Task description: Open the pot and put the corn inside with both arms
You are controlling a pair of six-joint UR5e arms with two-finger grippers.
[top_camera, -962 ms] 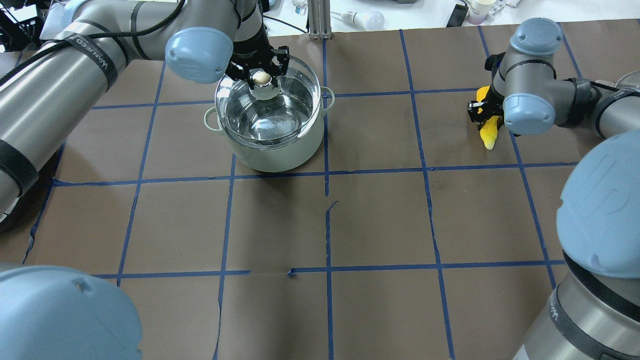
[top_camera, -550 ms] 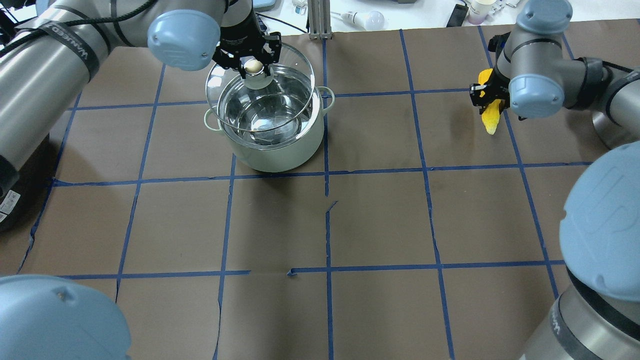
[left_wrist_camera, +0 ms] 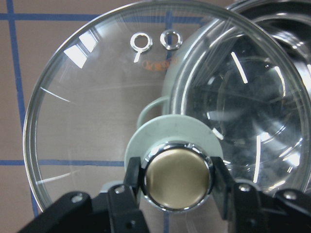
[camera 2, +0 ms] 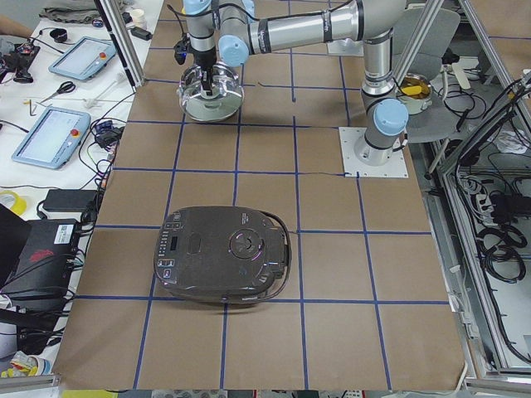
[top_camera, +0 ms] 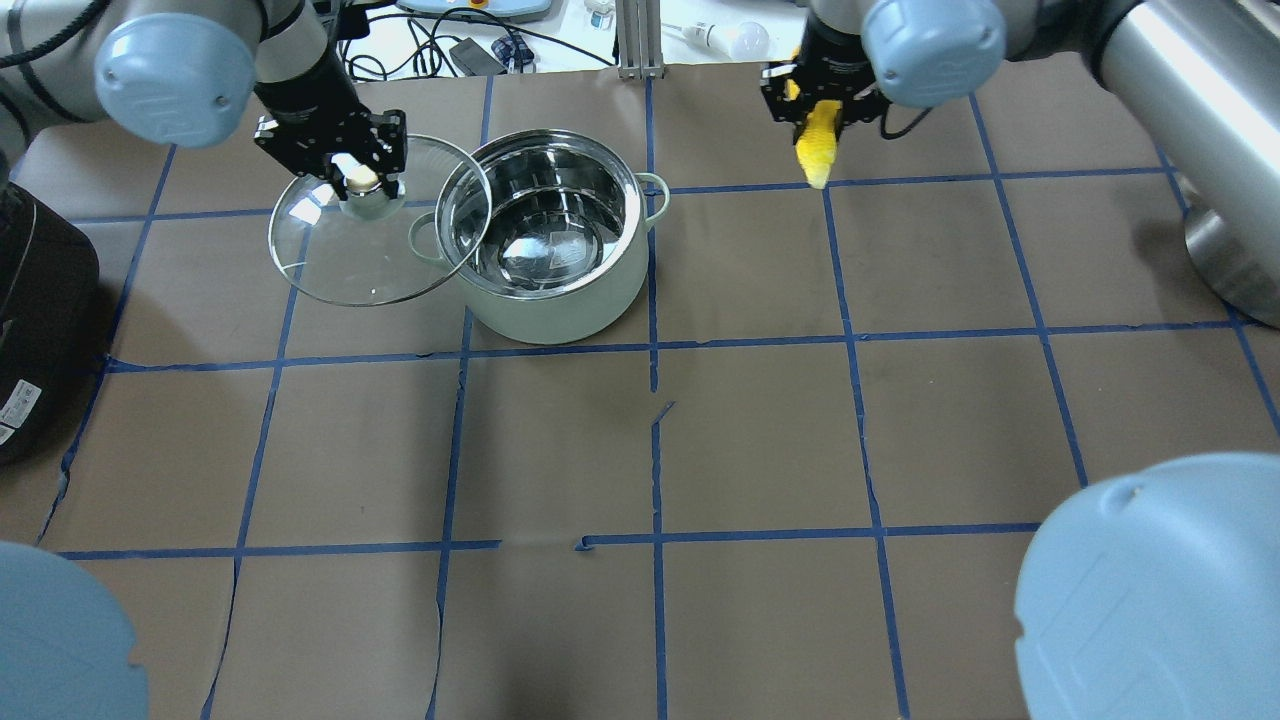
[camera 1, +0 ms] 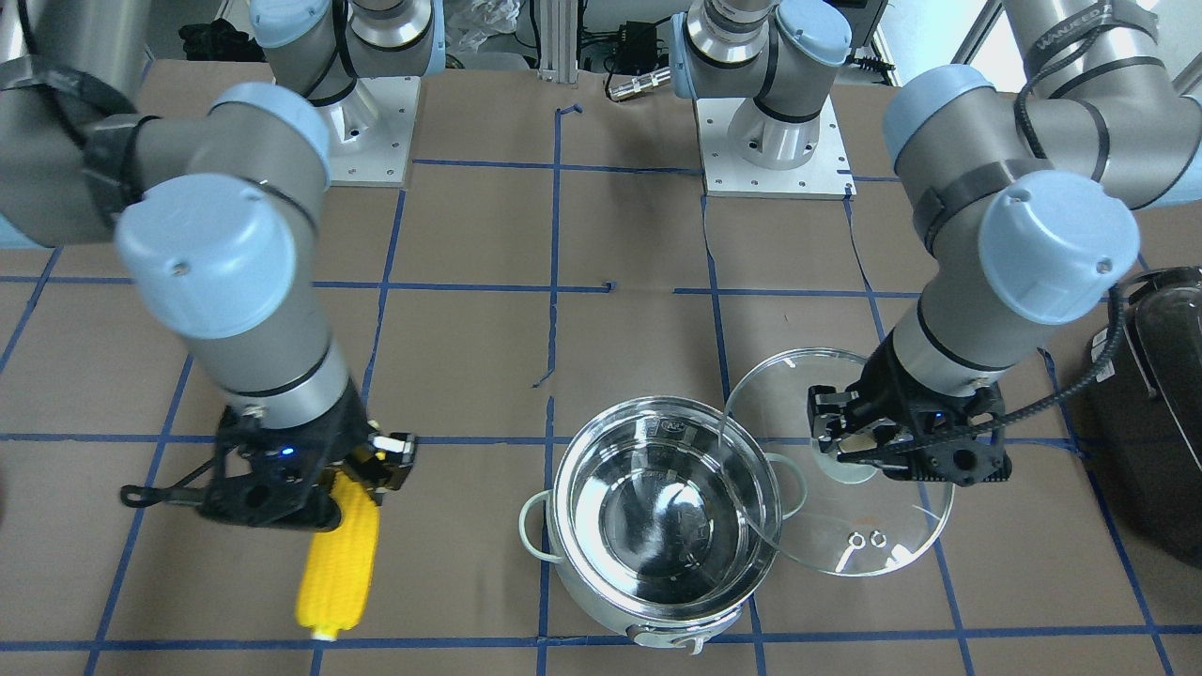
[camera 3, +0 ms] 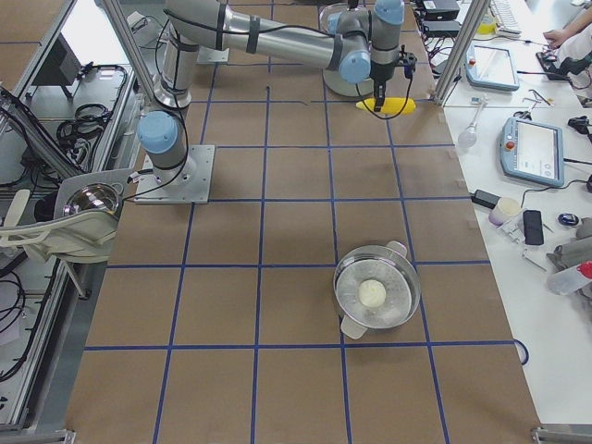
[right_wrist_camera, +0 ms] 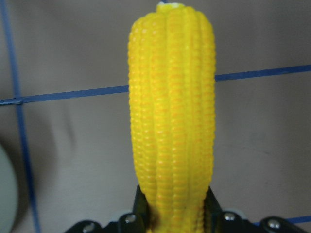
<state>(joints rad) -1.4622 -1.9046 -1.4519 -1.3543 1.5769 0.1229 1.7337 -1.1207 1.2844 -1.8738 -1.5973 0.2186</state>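
The pot (top_camera: 560, 315) stands open at the table's far middle, its steel inside empty; it also shows in the front view (camera 1: 601, 615). My left gripper (top_camera: 350, 175) is shut on the brass knob (left_wrist_camera: 177, 180) of the glass lid (top_camera: 340, 260). It holds the lid just left of the pot, with the lid's edge over the pot's left handle. My right gripper (top_camera: 822, 105) is shut on the yellow corn (top_camera: 820, 155), which hangs tip down above the table, to the right of the pot. The corn fills the right wrist view (right_wrist_camera: 170, 111).
A big black appliance (top_camera: 40, 290) stands at the table's left end, close to the lid. A second steel pot (camera 3: 375, 296) with a pale round thing in it stands at the right end. Brown paper with blue tape lines covers the table (top_camera: 650, 450).
My left gripper has lifted the lid off the pot and carried it to the left. My right gripper has carried the corn left and farther back, nearer the pot.
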